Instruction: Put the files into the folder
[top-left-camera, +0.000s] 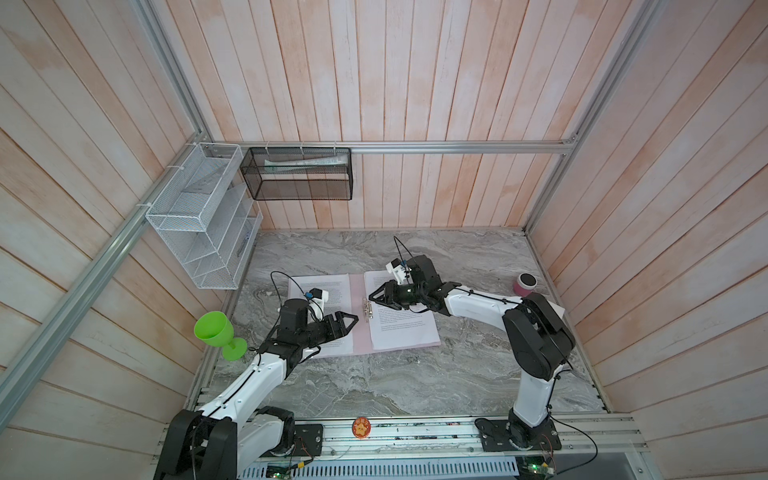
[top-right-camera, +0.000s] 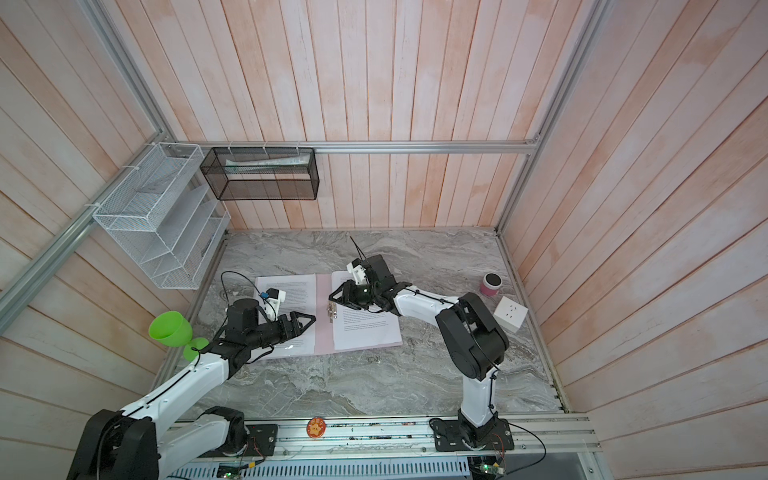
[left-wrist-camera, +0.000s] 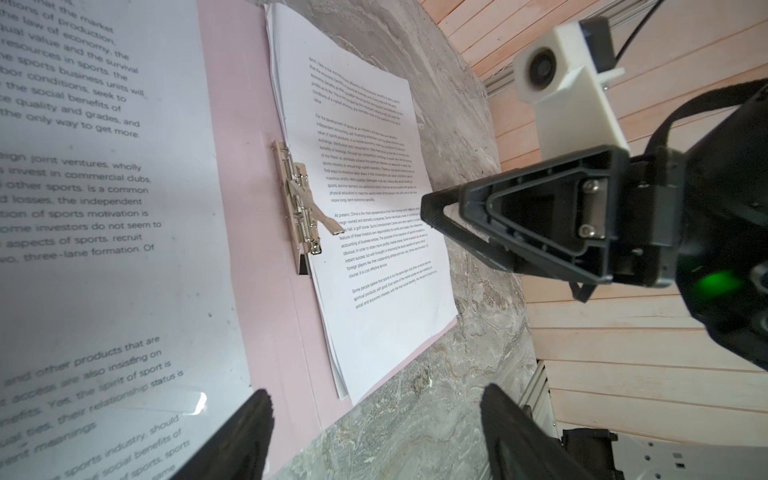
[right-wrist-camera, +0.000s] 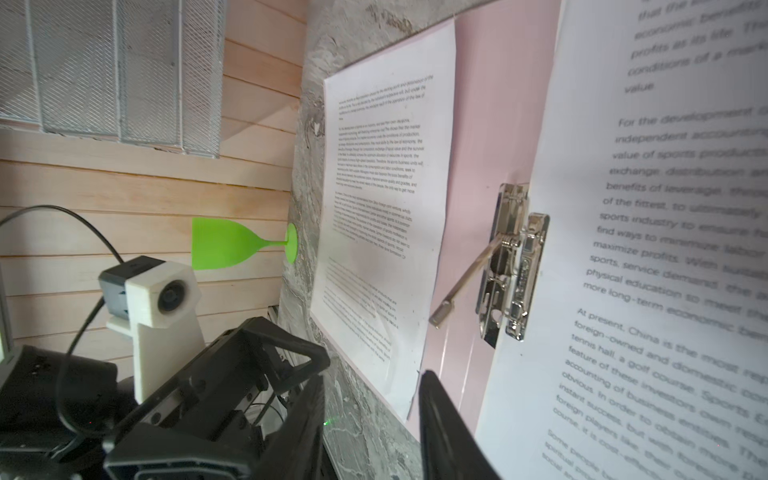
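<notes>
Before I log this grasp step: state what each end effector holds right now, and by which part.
Nothing is held: the left end effector and the right end effector both stand open and empty over the folder.

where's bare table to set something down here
Widest: the marble strip between the folder and the base rail. Also bare: behind the folder to the back wall. Crowded: the middle under both arms, and the right side by the pink cup.

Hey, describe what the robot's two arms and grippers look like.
The left arm and right arm have white shells with black joints and black cables. The left gripper and right gripper are black with triangular, open-framed fingers. Each wrist carries a white camera housing; a green light glows on the right gripper's body.
</notes>
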